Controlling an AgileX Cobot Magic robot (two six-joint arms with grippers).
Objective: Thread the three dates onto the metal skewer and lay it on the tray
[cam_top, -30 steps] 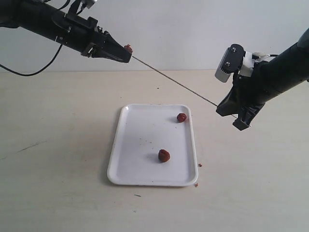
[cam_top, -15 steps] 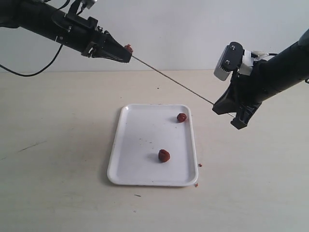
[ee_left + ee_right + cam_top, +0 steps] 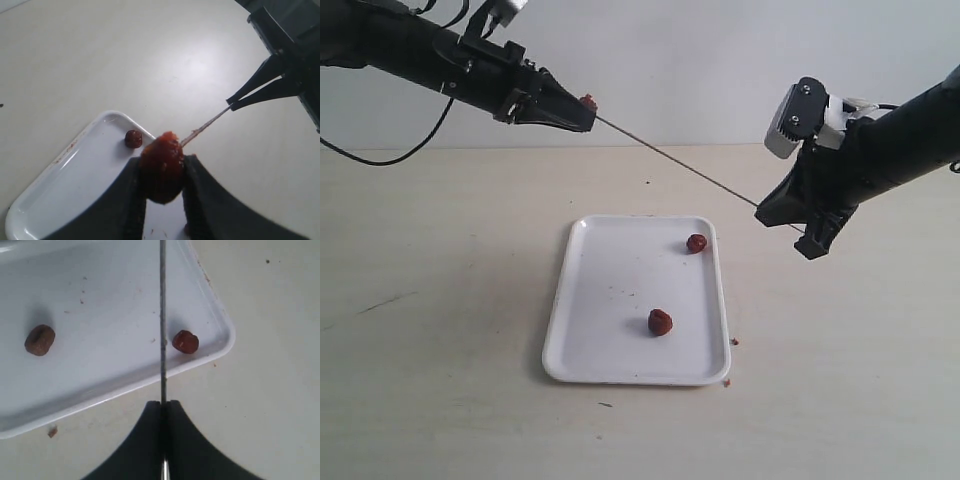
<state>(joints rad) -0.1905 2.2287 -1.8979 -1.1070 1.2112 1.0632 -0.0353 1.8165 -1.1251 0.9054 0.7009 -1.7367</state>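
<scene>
The tray point(image 3: 552, 352) lies in the middle. Above it the metal skewer point(image 3: 680, 165), clamped tight in the right gripper point(image 3: 782, 216), slants up and left to the left gripper point(image 3: 582, 110), which pinches one date point(image 3: 587, 101) at the tip. A far date point(image 3: 696, 243) and a near date point(image 3: 660, 322) rest on the tray.

Tray point(image 3: 610, 262) and maybe crumbs point(image 3: 734, 342) on table point(image 3: 440, 350)

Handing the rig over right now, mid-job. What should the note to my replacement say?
Left hand: closed on a dark red-brown wrinkled date, held aloft.
Right hand: shut on one end of the thin grey metal skewer; the other end meets that date, depth unclear.
White rectangular tray: a second date and a third date lie on it, loose.
Done: nothing surely threaded. Left: thread all three, lay the skewer on the tray.
</scene>
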